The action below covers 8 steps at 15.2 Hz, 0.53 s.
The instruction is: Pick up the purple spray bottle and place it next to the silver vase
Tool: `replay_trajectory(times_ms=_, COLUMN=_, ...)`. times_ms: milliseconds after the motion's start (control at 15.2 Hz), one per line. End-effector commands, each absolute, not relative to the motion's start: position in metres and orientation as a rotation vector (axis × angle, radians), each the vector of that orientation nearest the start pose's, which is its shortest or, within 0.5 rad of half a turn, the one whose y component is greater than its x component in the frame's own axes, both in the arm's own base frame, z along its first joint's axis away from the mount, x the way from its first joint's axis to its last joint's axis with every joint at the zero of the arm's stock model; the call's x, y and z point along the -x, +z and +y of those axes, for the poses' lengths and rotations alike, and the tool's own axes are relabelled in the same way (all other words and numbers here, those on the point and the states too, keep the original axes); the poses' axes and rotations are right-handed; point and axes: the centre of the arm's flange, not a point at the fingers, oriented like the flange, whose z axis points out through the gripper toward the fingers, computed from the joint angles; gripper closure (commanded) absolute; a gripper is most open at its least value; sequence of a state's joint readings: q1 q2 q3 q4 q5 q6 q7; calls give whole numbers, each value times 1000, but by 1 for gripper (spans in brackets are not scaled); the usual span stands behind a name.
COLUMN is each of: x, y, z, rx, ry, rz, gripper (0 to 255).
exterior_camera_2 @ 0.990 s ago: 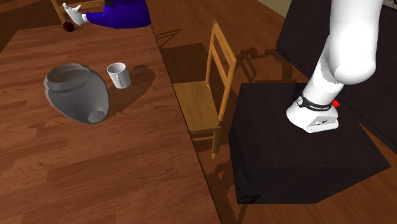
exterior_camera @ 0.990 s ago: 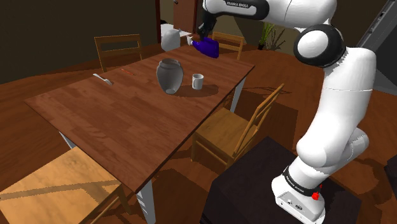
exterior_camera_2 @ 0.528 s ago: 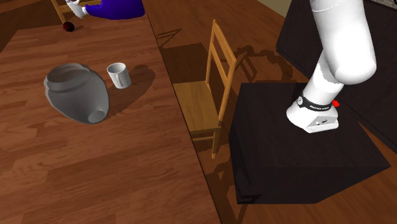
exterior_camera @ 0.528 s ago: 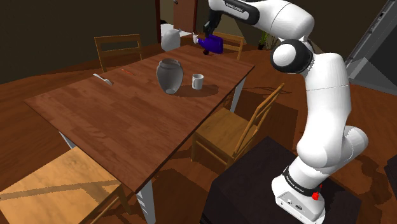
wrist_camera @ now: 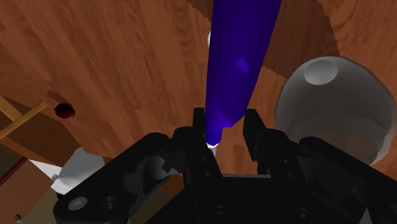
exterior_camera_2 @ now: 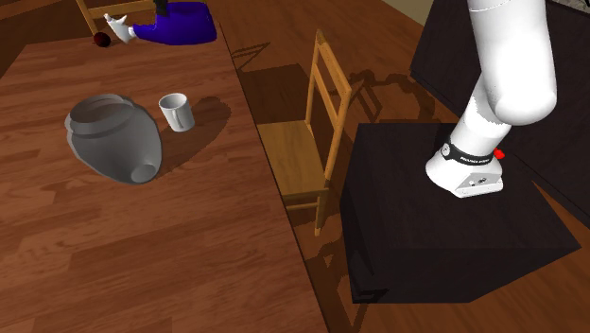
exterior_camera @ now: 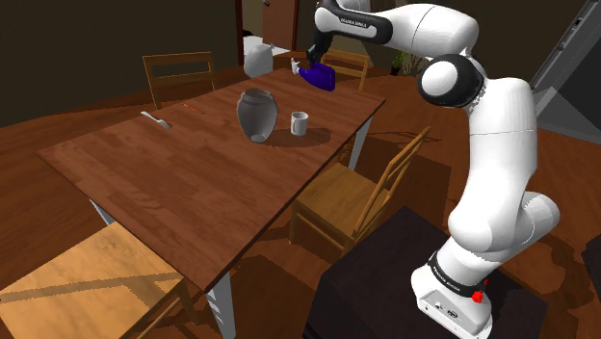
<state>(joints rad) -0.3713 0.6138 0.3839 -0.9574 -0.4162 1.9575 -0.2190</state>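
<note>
The purple spray bottle (exterior_camera: 319,76) with a white nozzle (exterior_camera_2: 117,26) hangs tilted over the far end of the wooden table (exterior_camera: 193,183). My gripper (exterior_camera: 314,61) is shut on it from above. In the wrist view the black fingers (wrist_camera: 198,129) clasp the bottle (wrist_camera: 238,57) near its narrow end. The vase (exterior_camera: 257,114), drawn grey and round, stands upright nearer the middle of the table, apart from the bottle. From the hand's camera the vase (wrist_camera: 334,105) lies below and to one side of the bottle.
A small white cup (exterior_camera: 300,122) stands just beside the vase. A dark red ball (exterior_camera_2: 101,39) lies under the nozzle. A white utensil (exterior_camera: 154,119) rests at the table's left side. Wooden chairs (exterior_camera: 361,197) flank the table; the dark stand (exterior_camera_2: 444,218) sits beyond one.
The bottle, held throughout, rose a little and has now come back down slightly over the table's far end. The arm's elbow has swung toward the shoulder view's left overall.
</note>
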Motion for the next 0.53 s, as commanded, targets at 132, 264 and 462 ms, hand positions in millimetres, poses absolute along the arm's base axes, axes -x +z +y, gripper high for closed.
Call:
replay_trajectory(times_ms=132, x=-741, y=560, z=-121, rx=3313, ry=-659, rz=-324, gripper=255)
replay_trajectory(times_ms=264, x=-741, y=549, z=-121, rx=3313, ry=-659, rz=-324, gripper=255)
replay_trajectory(times_ms=462, x=-741, y=533, z=-121, rx=3313, ry=-659, rz=-324, gripper=255)
